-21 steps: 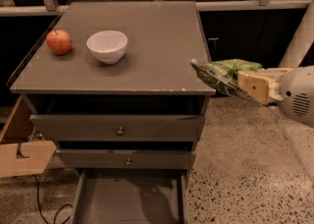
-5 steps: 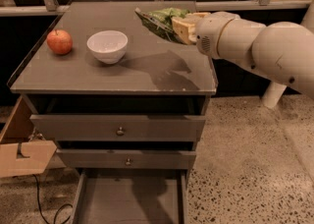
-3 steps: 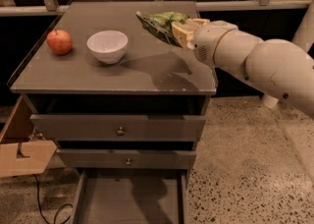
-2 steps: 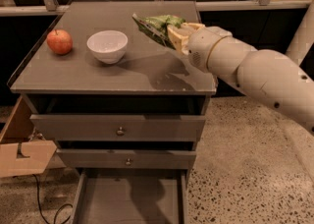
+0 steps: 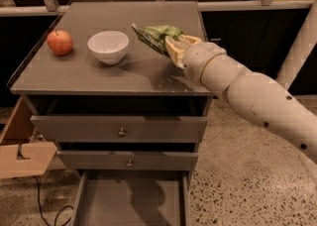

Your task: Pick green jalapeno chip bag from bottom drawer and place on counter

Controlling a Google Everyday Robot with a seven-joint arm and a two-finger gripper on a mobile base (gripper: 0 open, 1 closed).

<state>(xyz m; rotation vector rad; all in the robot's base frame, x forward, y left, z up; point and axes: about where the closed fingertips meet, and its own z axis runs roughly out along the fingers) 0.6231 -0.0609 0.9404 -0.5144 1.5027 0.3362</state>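
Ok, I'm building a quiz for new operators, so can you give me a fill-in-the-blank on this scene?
The gripper, over the counter, has its fingers shut on the ____.
Between the red apple and the gripper stands a white ____.
The bottom drawer is ____, not shut.
Missing words: green jalapeno chip bag; bowl; open.

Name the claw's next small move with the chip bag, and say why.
Probably lower a little, then release. The claw grips the green jalapeno chip bag above the counter, right of the white bowl; the bag's shadow on the top suggests it is not yet set down.
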